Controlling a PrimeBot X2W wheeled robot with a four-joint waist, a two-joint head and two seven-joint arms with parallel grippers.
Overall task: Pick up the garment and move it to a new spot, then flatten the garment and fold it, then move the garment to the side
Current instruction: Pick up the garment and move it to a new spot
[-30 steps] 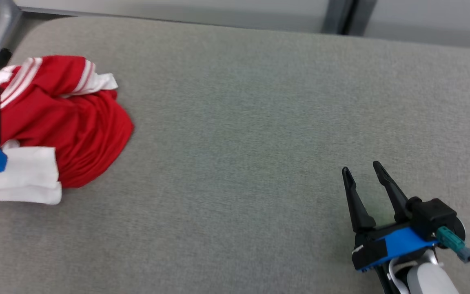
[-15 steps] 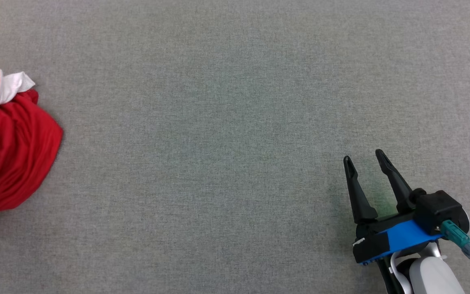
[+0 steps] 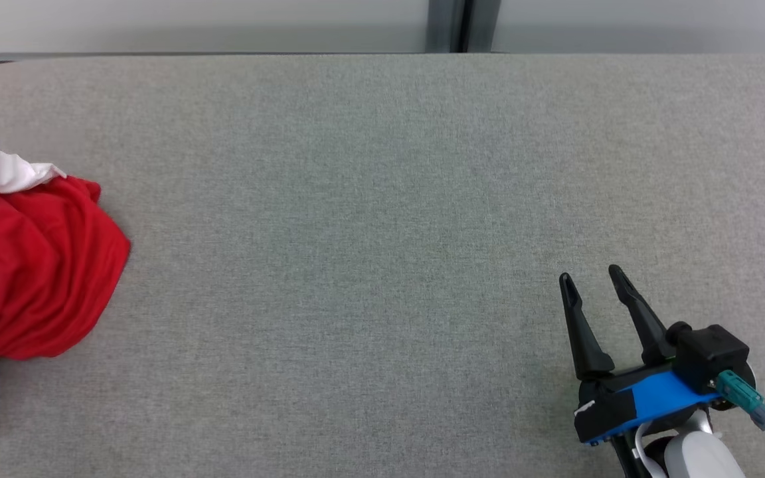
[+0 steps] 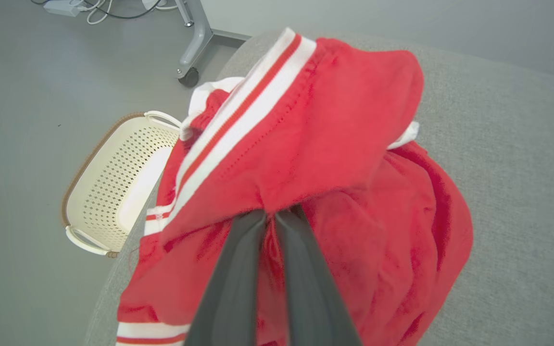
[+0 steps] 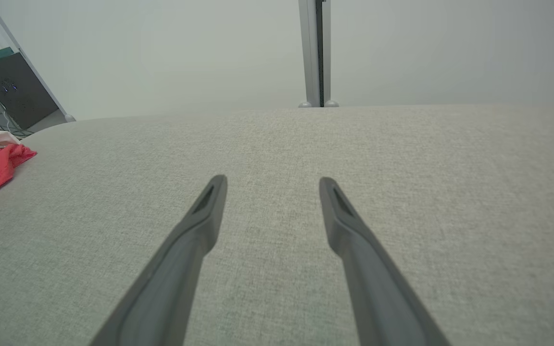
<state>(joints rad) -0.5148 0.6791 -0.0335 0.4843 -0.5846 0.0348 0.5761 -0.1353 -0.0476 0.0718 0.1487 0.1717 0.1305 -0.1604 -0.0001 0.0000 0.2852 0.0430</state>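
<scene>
- Two views give the surface well: the tabletop [image 3: 382,199] is a wide grey slab covered in fine woven cloth, flat, with rounded corners.
- Room: a plain pale wall [image 5: 161,48] runs behind the far edge, with one grey vertical post [image 5: 314,48] against it. A smooth grey floor [image 4: 17,144] lies off the tabletop's left end.
- On that floor is a cream basket [image 4: 108,192] with perforated plastic walls, a brown rim and loop handles. It sits just beside the tabletop's edge.
- Farther off, a grey metal leg [image 4: 195,38] stands on a dark caster, with white cables [image 4: 89,7] near it.
- The right wrist view catches a dark panel [image 5: 17,86] far left, past the tabletop's corner.
- The garment [image 3: 37,265] is a crumpled heap at the tabletop's left end, its left side reaching the edge. The head view cuts part of it off.
- It is soft red knit with a white ribbed band carrying a red stripe, and a white sleeve end at the front.
- My left fingers [image 4: 238,269] are closed, pinching a raised fold of the garment just below the striped band. Their tips are hidden under cloth.
- My right fingers [image 3: 582,332] are spread wide, low over bare tabletop at the right front, well apart from the garment.
</scene>
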